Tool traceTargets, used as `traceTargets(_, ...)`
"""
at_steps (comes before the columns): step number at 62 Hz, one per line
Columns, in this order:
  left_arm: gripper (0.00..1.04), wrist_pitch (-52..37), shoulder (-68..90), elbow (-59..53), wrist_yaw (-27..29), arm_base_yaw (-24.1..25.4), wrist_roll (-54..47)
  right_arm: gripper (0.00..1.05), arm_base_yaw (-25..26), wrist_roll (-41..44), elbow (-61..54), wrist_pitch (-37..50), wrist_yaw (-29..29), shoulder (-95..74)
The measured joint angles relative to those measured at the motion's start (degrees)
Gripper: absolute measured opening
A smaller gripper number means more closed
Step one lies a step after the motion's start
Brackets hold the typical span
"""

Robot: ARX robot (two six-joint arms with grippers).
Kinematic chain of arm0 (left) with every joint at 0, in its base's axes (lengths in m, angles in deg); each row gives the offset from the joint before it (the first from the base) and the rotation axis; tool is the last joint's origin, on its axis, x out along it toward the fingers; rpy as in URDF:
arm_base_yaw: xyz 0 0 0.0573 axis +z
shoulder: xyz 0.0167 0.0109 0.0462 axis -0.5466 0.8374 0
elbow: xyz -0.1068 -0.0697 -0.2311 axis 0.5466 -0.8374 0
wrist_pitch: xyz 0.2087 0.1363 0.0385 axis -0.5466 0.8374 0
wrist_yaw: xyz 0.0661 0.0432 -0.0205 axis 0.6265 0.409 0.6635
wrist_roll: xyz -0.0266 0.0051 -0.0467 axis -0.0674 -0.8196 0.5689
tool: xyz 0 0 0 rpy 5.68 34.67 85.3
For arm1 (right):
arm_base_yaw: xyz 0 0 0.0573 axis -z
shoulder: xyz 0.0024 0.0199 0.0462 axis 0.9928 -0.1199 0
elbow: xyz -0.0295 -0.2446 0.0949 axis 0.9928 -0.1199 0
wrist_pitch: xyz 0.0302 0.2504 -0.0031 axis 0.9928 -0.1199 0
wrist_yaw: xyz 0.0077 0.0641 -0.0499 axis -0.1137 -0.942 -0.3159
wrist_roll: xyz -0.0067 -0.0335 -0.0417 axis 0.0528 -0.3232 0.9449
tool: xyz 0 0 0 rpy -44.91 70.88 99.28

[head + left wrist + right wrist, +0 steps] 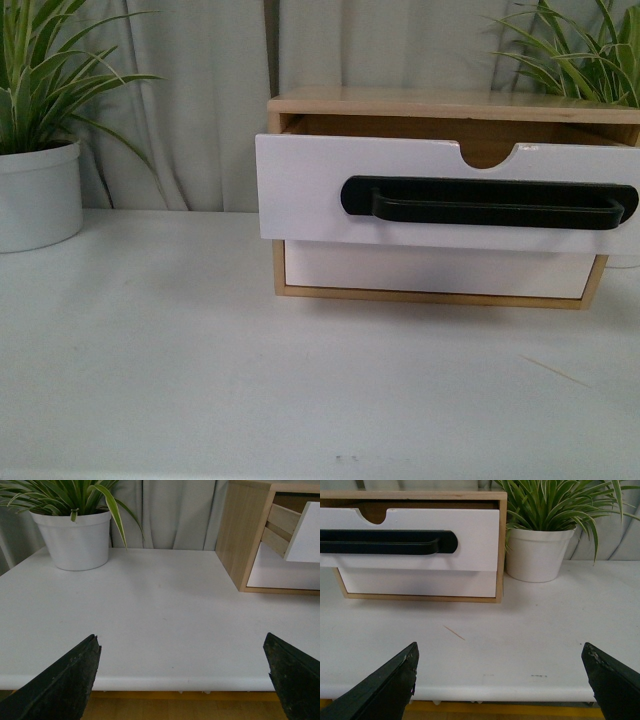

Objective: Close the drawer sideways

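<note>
The drawer [300, 185] stands at about 1 o'clock from the robot, in the upper slot of a light-wood frame [400, 103]. It is pulled partly out, its glossy white front hanging forward of the frame and level. A long black bar handle [490, 203] runs across the front, set midway between the two ends. A half-round notch [488, 155] cuts the top edge at 12 o'clock above the handle. The left wrist view shows its pale wooden side drawn out of the frame.
</note>
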Motion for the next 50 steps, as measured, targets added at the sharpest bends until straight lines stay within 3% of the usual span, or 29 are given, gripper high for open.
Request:
traceTargets(35, 0.99, 0.0, 0.0, 0.0, 0.0, 0.0, 0.0, 0.96, 0.02, 0.0, 0.0, -0.02, -0.04, -0.02)
traceTargets(37, 0.99, 0.0, 0.02, 0.0, 0.13, -0.02, 0.0, 0.96, 0.92, 0.24, 0.72, -2.1, -3.37, -0.98)
traceTargets(38, 0.99, 0.63, 0.94, 0.2, 2.19, -0.96, 0.9, 0.96, 1.44, 0.33, 1.27, -3.52, -5.27, -1.53)
traceTargets(40, 0.99, 5.6, 3.65, 2.29, 12.63, -3.8, 4.13, 0.96, 2.99, 0.87, 3.19, -7.93, -10.71, -4.42)
traceTargets(41, 0.99, 6.38, 5.22, 2.69, 14.03, -4.96, 5.49, 0.96, 3.74, 1.25, 4.33, -9.94, -13.92, -6.69)
traceTargets(43, 0.99, 13.4, 13.51, 7.08, 30.36, -10.58, 13.18, 0.96, 4.31, 1.75, 5.62, -10.99, -18.51, -11.06)
traceTargets(44, 0.99, 14.4, 17.33, 8.35, 35.76, -12.76, 17.86, 0.96, 4.55, 2.19, 6.05, -10.62, -20.13, -13.0)
traceTargets(47, 0.99, 12.7, 26.12, 11.04, 44.68, -16.26, 27.96, 0.96, 4.66, 4.92, 7.63, -6.56, -22.03, -19.74)
traceTargets(50, 0.99, 9.46, 31.74, 13.27, 45.35, -17.68, 33.81, 0.96, 4.13, 9.4, 9.31, -1.97, -20.92, -25.05)
